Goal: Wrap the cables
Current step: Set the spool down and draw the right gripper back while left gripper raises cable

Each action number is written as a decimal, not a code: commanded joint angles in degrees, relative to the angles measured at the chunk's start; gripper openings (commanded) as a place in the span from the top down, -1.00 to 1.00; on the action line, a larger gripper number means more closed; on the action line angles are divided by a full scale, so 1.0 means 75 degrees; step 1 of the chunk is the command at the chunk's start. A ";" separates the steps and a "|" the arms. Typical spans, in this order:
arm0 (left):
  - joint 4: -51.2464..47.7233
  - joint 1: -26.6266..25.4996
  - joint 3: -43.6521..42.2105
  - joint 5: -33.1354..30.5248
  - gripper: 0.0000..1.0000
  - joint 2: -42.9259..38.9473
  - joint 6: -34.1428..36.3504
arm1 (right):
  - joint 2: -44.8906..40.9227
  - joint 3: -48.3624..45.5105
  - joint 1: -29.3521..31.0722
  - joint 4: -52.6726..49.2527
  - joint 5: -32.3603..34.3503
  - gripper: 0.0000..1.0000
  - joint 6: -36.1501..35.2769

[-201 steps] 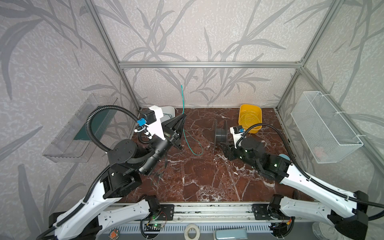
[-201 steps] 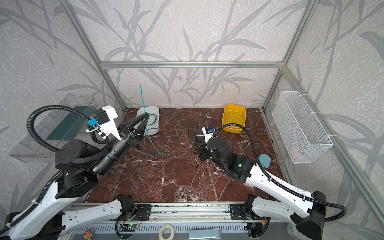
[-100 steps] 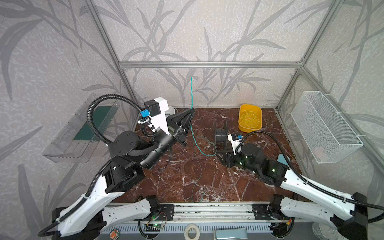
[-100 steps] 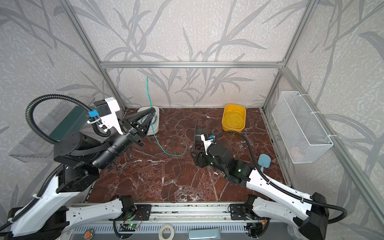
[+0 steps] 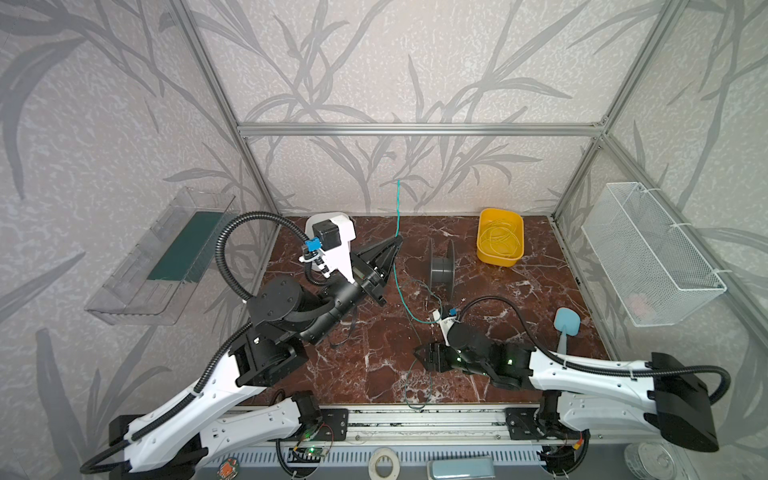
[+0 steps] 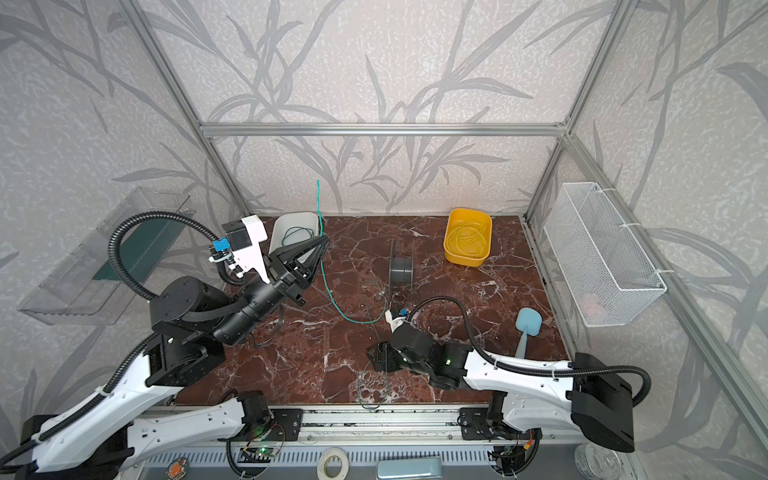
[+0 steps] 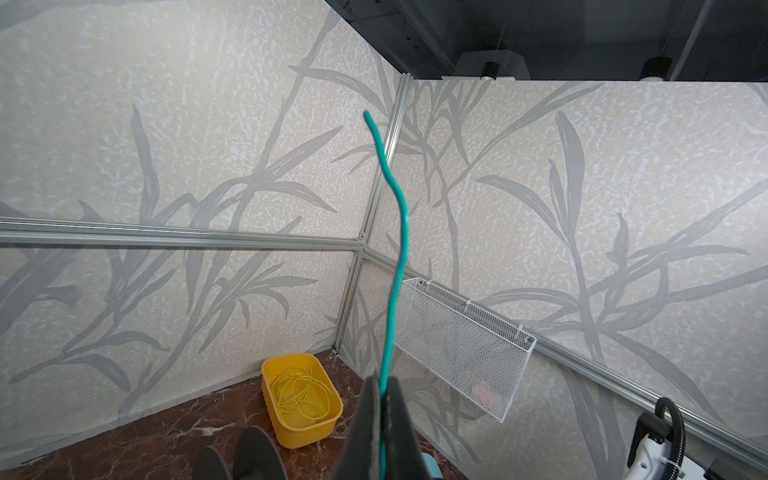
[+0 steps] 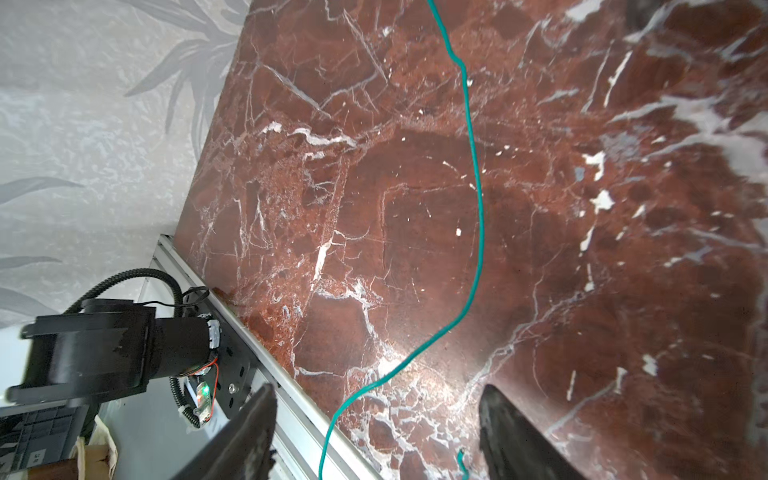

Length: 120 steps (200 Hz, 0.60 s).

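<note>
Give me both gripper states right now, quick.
Left gripper: closed on the green cable.
Right gripper: open, holding nothing.

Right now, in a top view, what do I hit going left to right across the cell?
Clear wall tray → raised end of the green cable → grey spool → yellow bin → blue spatula → white wire basket.
</note>
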 commanded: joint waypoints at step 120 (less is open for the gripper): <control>0.0353 -0.0017 -0.0603 -0.0076 1.00 -0.0801 -0.0048 | 0.1964 0.0042 0.0406 0.1902 0.0120 0.18 0.0958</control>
